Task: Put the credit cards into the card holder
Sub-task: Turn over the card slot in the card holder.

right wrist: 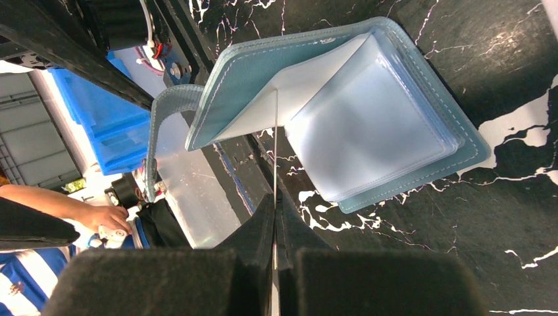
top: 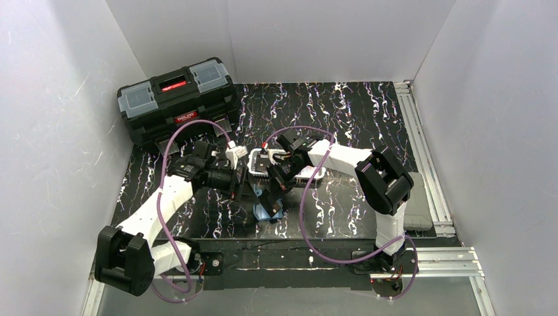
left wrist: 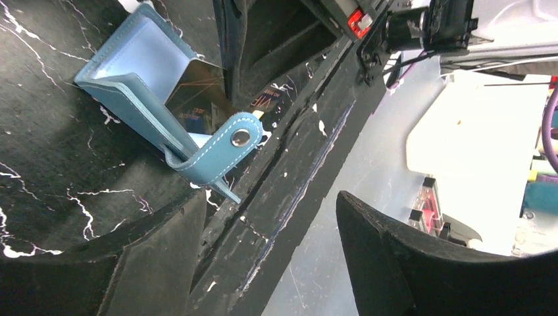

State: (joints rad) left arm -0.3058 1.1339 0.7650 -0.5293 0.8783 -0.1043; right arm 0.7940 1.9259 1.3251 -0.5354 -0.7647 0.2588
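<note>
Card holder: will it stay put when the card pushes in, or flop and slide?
Probably floppy: the card holder lies half open, one cover raised, sleeves fanned. Likely light and may slide on the smooth table, since the open left gripper is not gripping it. Its tab does not poke past the table edge.

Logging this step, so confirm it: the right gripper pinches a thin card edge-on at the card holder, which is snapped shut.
Wrong in one thing: the card holder lies open, its clear sleeves showing, as the right wrist view shows. The rest stands: the right gripper pinches a thin card edge-on at it.
</note>
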